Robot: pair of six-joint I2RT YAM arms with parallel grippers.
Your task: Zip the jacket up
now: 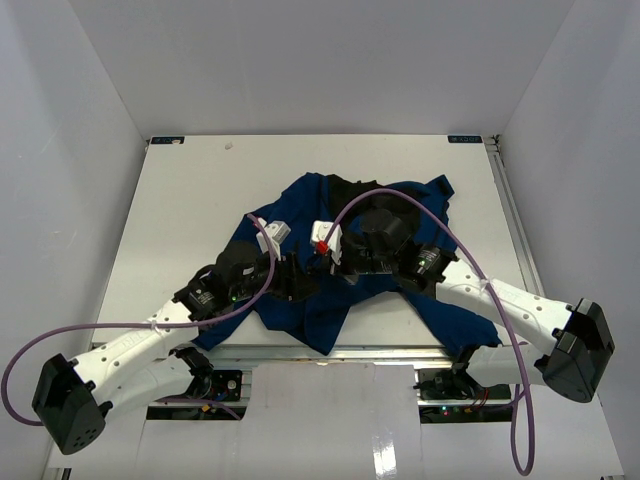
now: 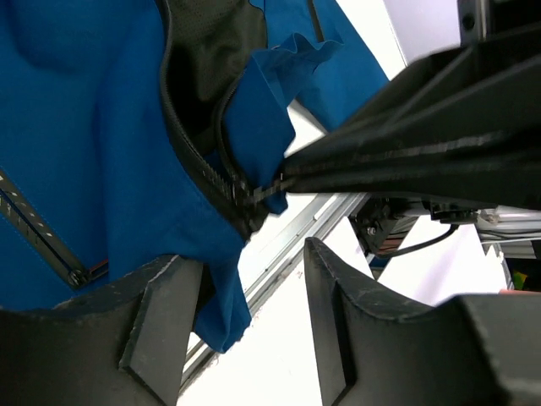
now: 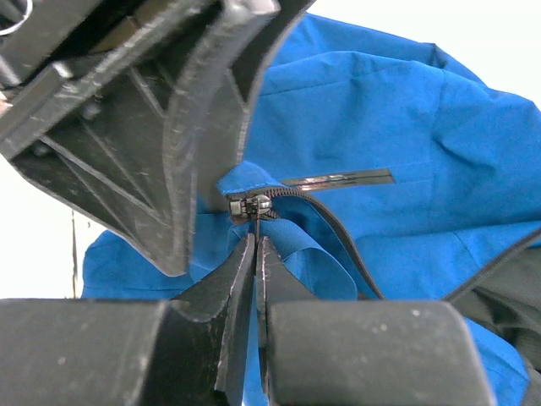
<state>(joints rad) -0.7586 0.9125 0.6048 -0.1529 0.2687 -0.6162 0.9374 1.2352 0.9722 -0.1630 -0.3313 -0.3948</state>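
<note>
The royal-blue jacket [image 1: 300, 205] lies crumpled on the table, its black lining [image 1: 350, 190] showing at the collar. My right gripper [image 3: 255, 245] is shut on the pull tab of the zipper slider [image 3: 254, 205], at the bottom of the front zipper. In the left wrist view its black fingers [image 2: 380, 161] reach the slider [image 2: 254, 193] from the right. My left gripper [image 2: 254, 288] is open. The blue hem corner [image 2: 215, 296] hangs against its left finger, with bare table between the jaws. Both grippers meet over the jacket's near hem [image 1: 315, 275].
The table's near edge with its metal rail [image 2: 304, 228] runs just under the hem. A zipped chest pocket [image 3: 338, 179] lies beyond the slider. Purple cables [image 1: 400, 200] arc over the jacket. White walls enclose the table on three sides.
</note>
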